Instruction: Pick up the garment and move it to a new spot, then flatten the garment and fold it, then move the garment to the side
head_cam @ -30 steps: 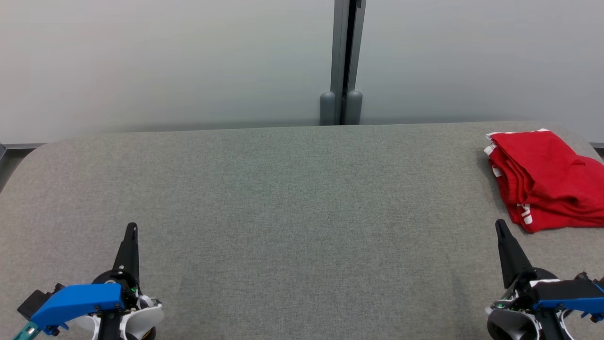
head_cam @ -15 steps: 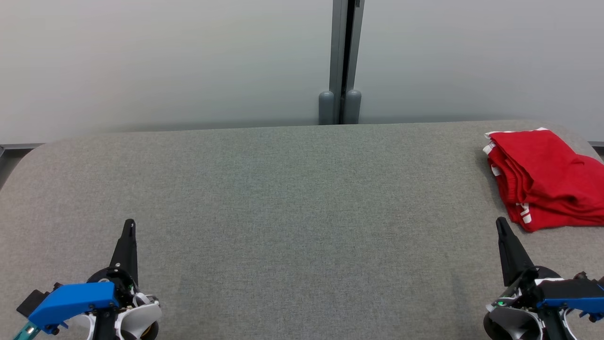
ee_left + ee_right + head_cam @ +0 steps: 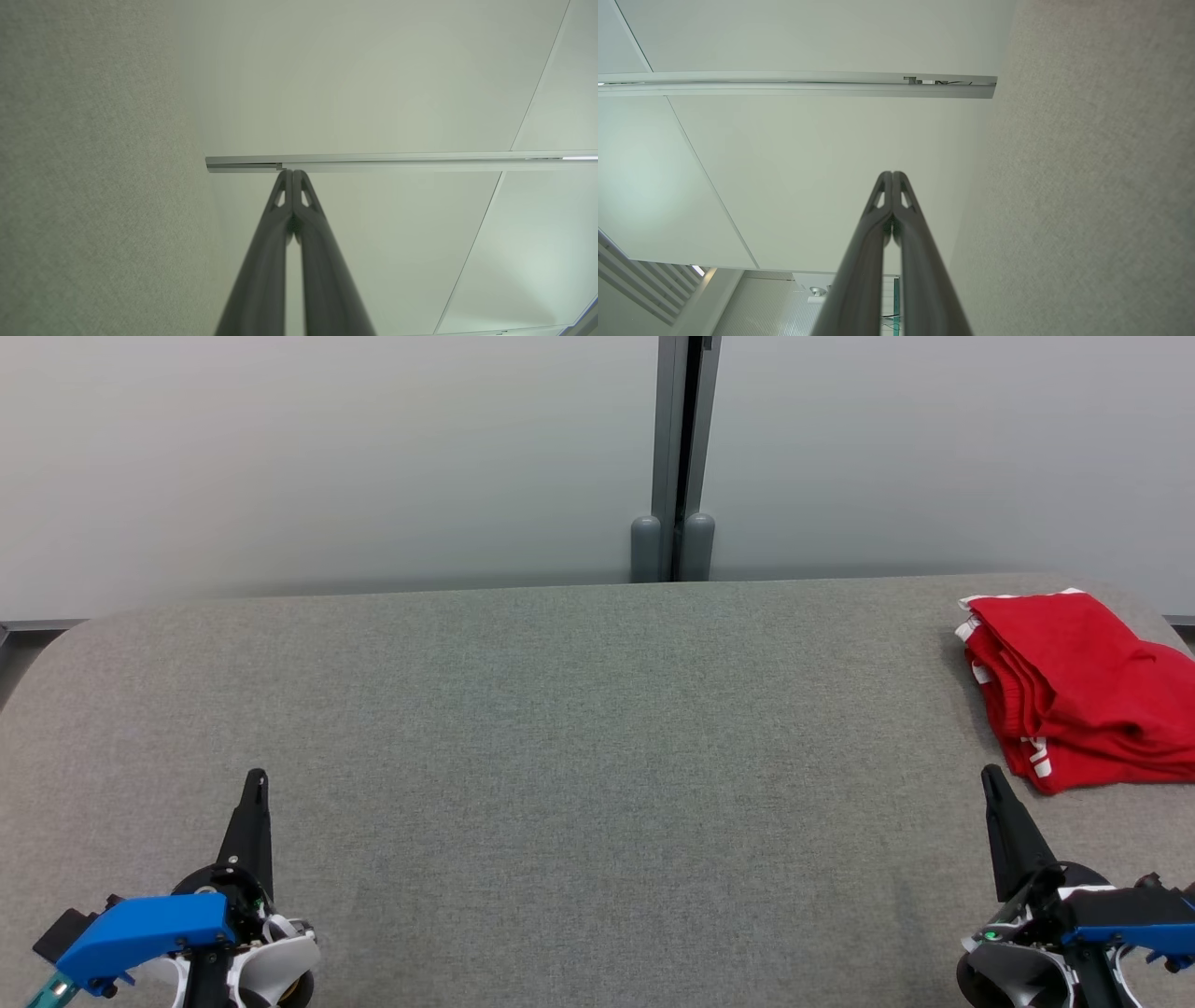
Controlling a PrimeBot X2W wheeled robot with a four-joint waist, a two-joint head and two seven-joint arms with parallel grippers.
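The garment [image 3: 1083, 686] is red with white trim and lies folded in a stack at the far right of the grey table [image 3: 579, 728], partly cut off by the picture's right edge. At the lower left, my left gripper [image 3: 255, 778] hovers shut and holds nothing. My right gripper [image 3: 988, 777] is shut and empty at the lower right, its tip just short of the garment's near left corner. In each wrist view the two dark fingers are pressed together: left gripper [image 3: 292, 172], right gripper [image 3: 892, 174].
A pale partition wall [image 3: 327, 457] stands behind the table, with a grey vertical post [image 3: 674, 457] at its middle. The table's far corners are rounded. Broad grey felt lies between the two grippers.
Both grippers crept slightly forward during the first half second, then held still. The garment lay still throughout.
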